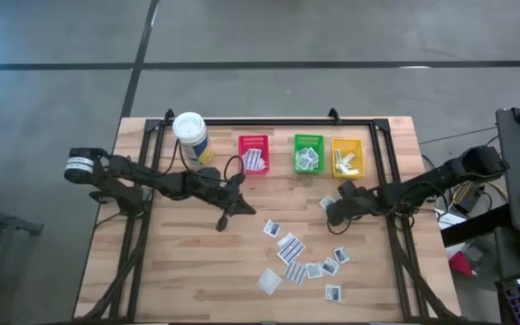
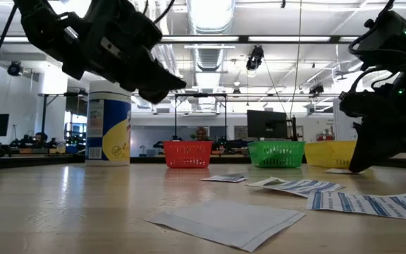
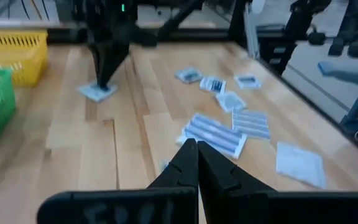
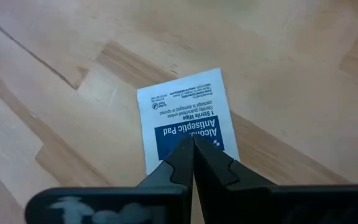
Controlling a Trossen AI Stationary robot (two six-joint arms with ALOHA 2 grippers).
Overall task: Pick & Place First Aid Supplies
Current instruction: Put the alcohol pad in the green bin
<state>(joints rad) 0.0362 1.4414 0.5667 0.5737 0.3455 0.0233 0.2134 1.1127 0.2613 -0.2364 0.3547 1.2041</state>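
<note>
From above, I see my right gripper (image 1: 332, 215) down on a white packet (image 1: 328, 202) just below the yellow bin (image 1: 348, 156); more packets (image 1: 291, 249) lie scattered beside it. My left gripper (image 1: 223, 222) hangs closed and empty near the red bin (image 1: 254, 154). On the right wrist camera, the fingers (image 4: 179, 163) are pinched together on the packet's edge (an alcohol pad) (image 4: 185, 112).

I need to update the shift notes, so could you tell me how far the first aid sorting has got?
Partly done. The red bin, green bin and yellow bin each hold packets already. In hand: the right gripper is shut on an antiseptic pad packet lying on the table. The left gripper is shut and empty. Left: about nine loose packets remain on the wood.
</note>
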